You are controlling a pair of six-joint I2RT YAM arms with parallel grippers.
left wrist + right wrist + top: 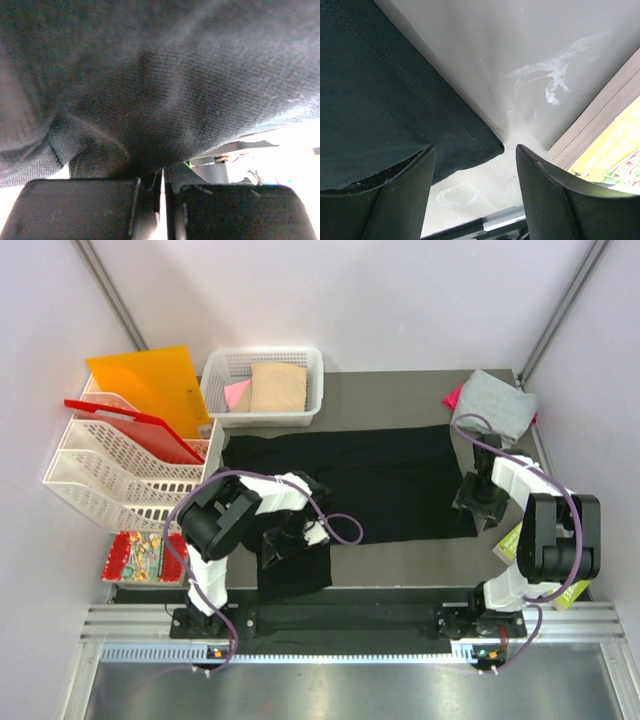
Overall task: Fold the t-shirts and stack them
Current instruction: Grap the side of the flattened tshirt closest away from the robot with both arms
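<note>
- Jaws first: the left gripper is pinched fully together, with a fold of the black t-shirt caught at its tips. The cloth bunches and drapes over the fingers.
- The right gripper stands wide apart and holds nothing. The shirt's stitched hem corner lies between its fingers, flat on the table.
- From above, the black t-shirt sprawls across the middle of the frame, with a flap trailing down at lower centre-left where the left gripper bites.
- We judge it light, limp knit, not slippery. It will sag and stretch from any single pinch, so we would take it at hem corners or seams, with both sides level.
- Further out, a grey t-shirt lies at upper right, and a tan t-shirt and a pink t-shirt sit in the white basket at upper centre-left.
</note>
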